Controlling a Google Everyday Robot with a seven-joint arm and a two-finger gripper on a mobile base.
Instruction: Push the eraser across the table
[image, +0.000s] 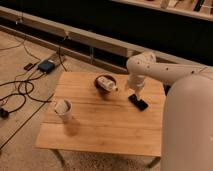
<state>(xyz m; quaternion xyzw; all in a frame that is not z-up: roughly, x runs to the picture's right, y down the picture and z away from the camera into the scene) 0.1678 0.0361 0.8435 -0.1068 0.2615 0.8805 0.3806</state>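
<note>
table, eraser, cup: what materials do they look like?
Table: light wood, likely bamboo, matte; plank seams show. Eraser: flat black block, rubber or plastic, the look leaves it open. Cup: pale, thin-walled, paper or plastic, unclear which. Gripper hangs right over the Eraser's far end, toward the Table's right side.

One cup (63, 109), bowl (105, 83), eraser (139, 103); end effector (136, 93) above.
</note>
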